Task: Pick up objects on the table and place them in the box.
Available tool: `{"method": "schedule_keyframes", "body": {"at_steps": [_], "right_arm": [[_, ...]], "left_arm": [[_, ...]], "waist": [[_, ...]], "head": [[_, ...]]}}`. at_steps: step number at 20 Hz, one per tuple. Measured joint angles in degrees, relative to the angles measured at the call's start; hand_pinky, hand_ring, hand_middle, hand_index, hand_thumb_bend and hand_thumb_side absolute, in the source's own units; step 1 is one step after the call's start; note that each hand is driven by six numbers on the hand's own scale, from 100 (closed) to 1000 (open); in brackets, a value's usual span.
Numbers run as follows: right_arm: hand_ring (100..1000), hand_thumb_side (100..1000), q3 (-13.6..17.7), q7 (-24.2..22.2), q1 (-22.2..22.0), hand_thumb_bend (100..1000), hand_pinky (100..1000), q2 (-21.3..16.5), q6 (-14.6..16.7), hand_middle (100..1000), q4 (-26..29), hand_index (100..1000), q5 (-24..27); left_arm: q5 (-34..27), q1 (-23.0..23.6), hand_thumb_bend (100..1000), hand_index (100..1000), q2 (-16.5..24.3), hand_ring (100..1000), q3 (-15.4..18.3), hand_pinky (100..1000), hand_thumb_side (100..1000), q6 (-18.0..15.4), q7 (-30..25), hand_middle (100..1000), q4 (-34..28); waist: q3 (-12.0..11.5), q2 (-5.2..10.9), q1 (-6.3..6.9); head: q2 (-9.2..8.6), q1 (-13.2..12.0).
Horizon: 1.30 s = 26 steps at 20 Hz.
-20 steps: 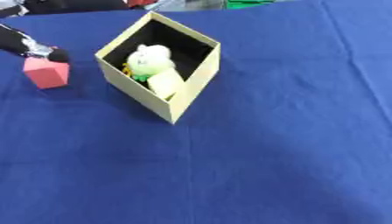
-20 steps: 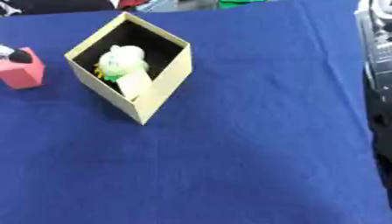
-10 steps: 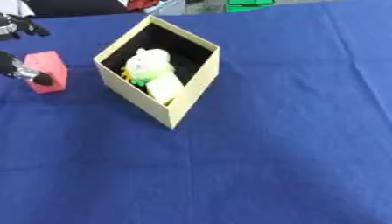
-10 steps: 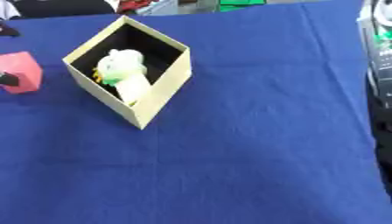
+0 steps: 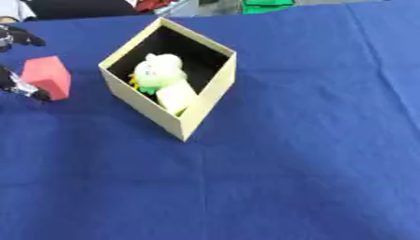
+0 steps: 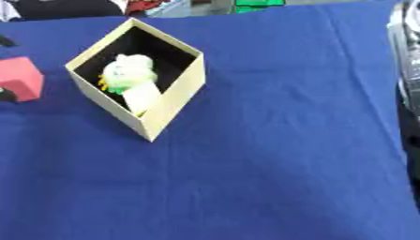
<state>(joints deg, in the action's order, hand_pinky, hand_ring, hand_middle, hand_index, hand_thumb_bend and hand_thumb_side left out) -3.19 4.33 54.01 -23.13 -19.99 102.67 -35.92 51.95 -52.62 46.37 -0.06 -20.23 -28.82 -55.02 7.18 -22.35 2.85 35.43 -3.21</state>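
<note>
A red block (image 5: 46, 76) rests on the cloth at the far left, beside the box. My left hand (image 5: 19, 85) comes in from the left edge and stands open around it: one dark finger lies at the block's lower left corner, and another finger (image 5: 22, 37) curls above it. The open cardboard box (image 5: 201, 105) stands on the blue cloth (image 5: 287, 164), turned corner-on to me. Inside it lie a green and white plush toy (image 5: 156, 72) and a pale yellow piece (image 5: 177, 97). My right hand shows in no view.
A black and silver part of my right arm (image 6: 408, 70) runs along the right edge of the right eye view. Green things (image 5: 266, 6) and a person's dark clothing (image 5: 78, 7) sit beyond the table's far edge.
My left hand's fingers went from resting on top of the red block to standing open around it. The block still sits on the cloth. The box has not moved.
</note>
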Motion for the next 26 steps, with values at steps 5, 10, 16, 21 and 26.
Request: {"method": "schedule_keyframes", "body": {"at_steps": [5,10,16,21,26], "right_arm": [[915,893,0.01,-0.13,0.44,100,892,0.00,-0.14,833,-0.01,972,0.30],[915,897,0.08,-0.23,0.46,100,892,0.00,-0.27,833,-0.03,974,0.57],[915,897,0.34,-0.04,0.46,100,892,0.00,-0.49,832,-0.04,975,0.78],[915,898,0.36,0.00,0.43,100,892,0.00,-0.53,831,-0.04,976,0.91],[915,897,0.39,0.07,0.33,100,893,0.00,-0.67,831,-0.04,977,1.12]], "left_arm": [[0.95,-0.30,869,940,-0.05,911,0.32,827,648,-0.04,3.51,863,1.53],[1.45,-0.31,783,908,-0.56,888,0.32,812,628,-0.67,4.01,810,2.96],[0.74,-0.31,684,889,-0.59,877,0.32,801,570,-1.74,2.66,792,3.64],[0.23,-0.30,502,829,-1.07,841,0.33,775,487,-2.15,1.95,723,3.82],[-2.39,-0.31,368,710,-1.08,776,0.34,746,440,-2.52,2.20,589,3.79]], "waist": [[0.32,-0.49,-0.13],[0.63,-0.81,-0.14],[0.69,-0.97,0.00],[0.79,-0.99,0.05],[0.72,-1.00,0.04]], "head": [[-0.33,-0.27],[-0.52,-0.49],[-0.74,-3.11],[-0.79,-4.44],[-0.78,-4.42]]}}
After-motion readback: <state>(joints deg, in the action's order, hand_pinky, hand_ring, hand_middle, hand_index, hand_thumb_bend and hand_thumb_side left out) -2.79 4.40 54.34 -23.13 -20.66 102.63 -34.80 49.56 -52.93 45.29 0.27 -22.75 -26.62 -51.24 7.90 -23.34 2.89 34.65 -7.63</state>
